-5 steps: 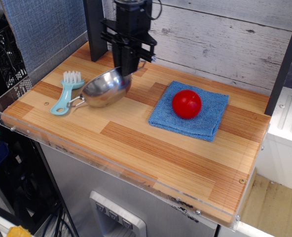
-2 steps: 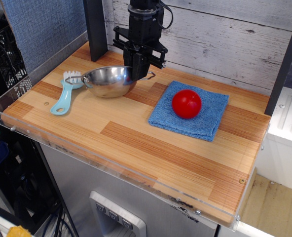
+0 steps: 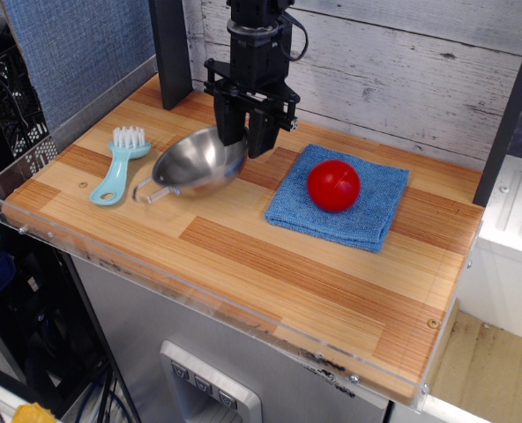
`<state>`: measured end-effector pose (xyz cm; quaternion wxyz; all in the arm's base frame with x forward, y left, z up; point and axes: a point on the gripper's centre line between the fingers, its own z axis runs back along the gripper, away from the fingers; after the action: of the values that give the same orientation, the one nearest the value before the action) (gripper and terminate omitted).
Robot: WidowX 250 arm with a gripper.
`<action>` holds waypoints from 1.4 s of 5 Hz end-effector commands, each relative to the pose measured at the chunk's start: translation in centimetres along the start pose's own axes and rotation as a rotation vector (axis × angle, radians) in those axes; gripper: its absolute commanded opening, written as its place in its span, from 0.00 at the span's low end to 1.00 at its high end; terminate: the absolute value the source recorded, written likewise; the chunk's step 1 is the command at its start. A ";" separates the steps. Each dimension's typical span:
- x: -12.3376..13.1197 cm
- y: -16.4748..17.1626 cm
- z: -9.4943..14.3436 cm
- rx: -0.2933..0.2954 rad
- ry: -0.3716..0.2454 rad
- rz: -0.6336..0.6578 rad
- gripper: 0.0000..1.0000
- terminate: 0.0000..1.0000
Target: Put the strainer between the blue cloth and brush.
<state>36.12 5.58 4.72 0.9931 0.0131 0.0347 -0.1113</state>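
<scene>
The gripper (image 3: 246, 141) now stands with its two dark fingers (image 3: 261, 134) spread apart above the far right rim of the strainer (image 3: 199, 162), where earlier they were closed on that rim and held the bowl tilted and lifted. The steel bowl has dropped since then: it sits tilted on the wooden table (image 3: 270, 264), its opening tipped toward the near left, one wire loop handle resting on the boards at its near left side (the other handle is hidden behind the fingers). It is not clear whether a fingertip is still in contact with the rim or just clear of it. The strainer lies between the brush (image 3: 120, 164), which is just to its left with bristles pointing to the far side, and the blue cloth (image 3: 367, 216) to its right, where the red ball (image 3: 334, 185) sits. The brush and the cloth have not shifted over the last second. Judged from this layout, the release has happened and the placement asked for is essentially met, with the bowl nearer the brush than the cloth; what seems left is for the arm to rise away without nudging the tilted rim.
</scene>
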 end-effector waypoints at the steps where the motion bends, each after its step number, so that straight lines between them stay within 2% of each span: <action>1: -0.5 0.1 4.5 0.036 -0.122 -0.014 1.00 0.00; 2: -0.5 0.0 5.6 0.026 -0.147 -0.019 1.00 0.00; 4: -2.3 -0.5 10.4 0.034 -0.275 0.010 1.00 0.00; 5: -3.5 -0.8 11.4 0.039 -0.291 0.034 1.00 0.00; 7: -4.1 -0.8 11.8 0.040 -0.270 0.078 1.00 0.00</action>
<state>33.42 4.88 14.63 0.9944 0.0108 -0.0722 -0.0770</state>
